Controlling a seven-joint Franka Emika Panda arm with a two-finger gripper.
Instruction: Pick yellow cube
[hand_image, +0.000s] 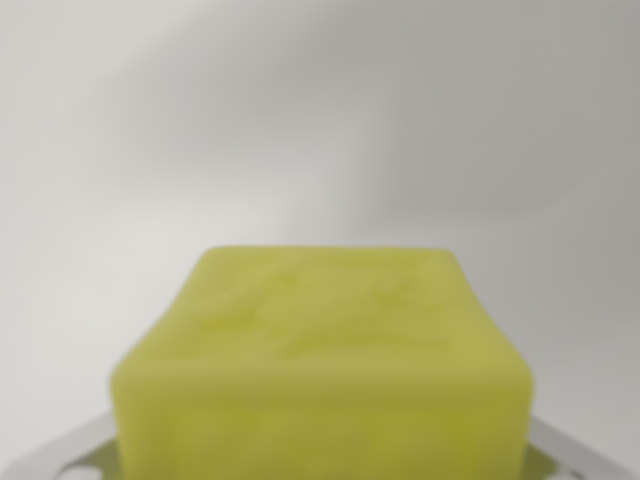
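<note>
A: Risk? The soft-looking yellow foam cube (320, 370) is blurred and very close to the lens; if the end effector (320, 470) grips off-centre, it could twist or squeeze out.

B: Fingers?

A: Only grey metal slivers at 7 and 5 o'clock, low corners, flanking the cube. Looks like they straddle it, but contact is hidden, so I can't tell whether it's clamped or gaping.

B: Cube position?

A: Fills the 6 o'clock half of the wrist view, between the slivers. Plain pale grey bench (320, 120) behind, toward 12.
</note>
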